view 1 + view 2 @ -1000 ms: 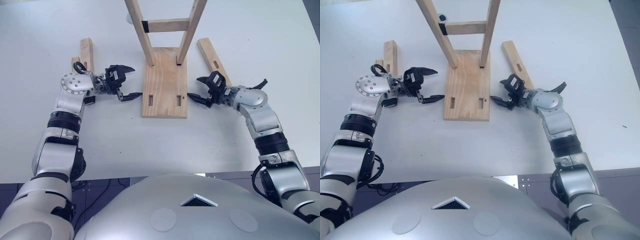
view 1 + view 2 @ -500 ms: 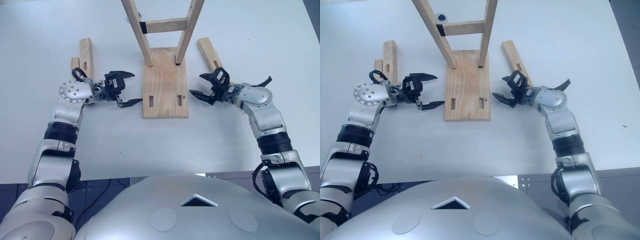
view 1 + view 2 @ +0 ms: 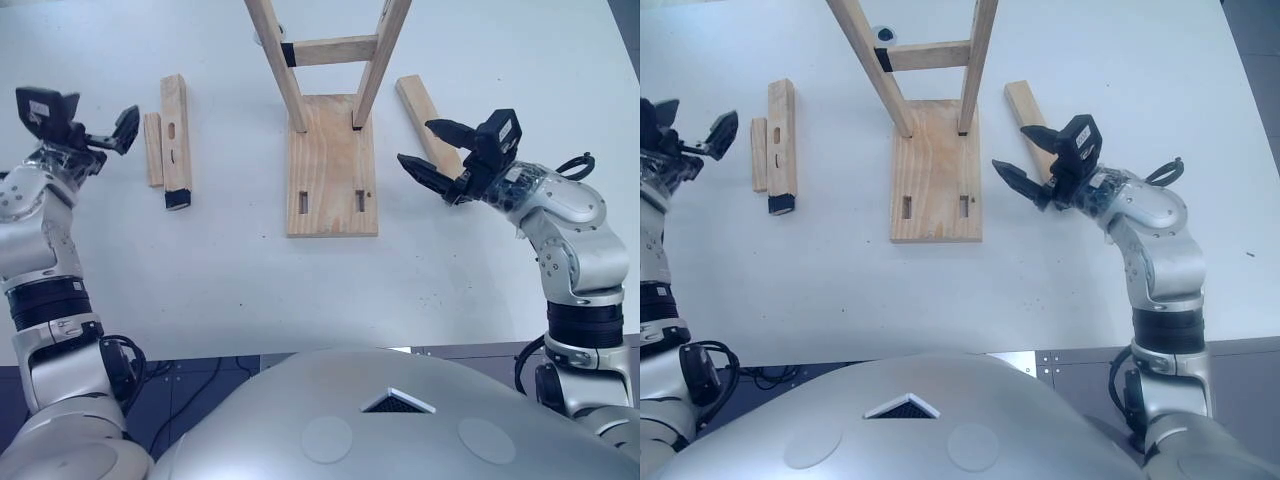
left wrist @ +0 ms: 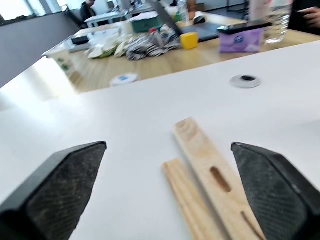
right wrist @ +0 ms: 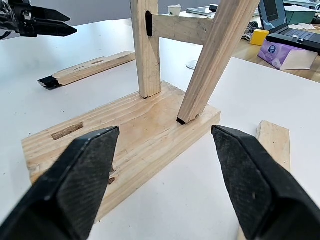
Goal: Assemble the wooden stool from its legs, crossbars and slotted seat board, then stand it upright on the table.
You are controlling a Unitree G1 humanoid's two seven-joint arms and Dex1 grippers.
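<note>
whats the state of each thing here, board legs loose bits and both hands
seat board: flat on table, two near slots empty
two legs: standing in far slots, crossbar joining them
left loose leg: lying flat, short piece beside it
right loose leg: lying flat
left hand: open, empty
right hand: open, empty
</note>
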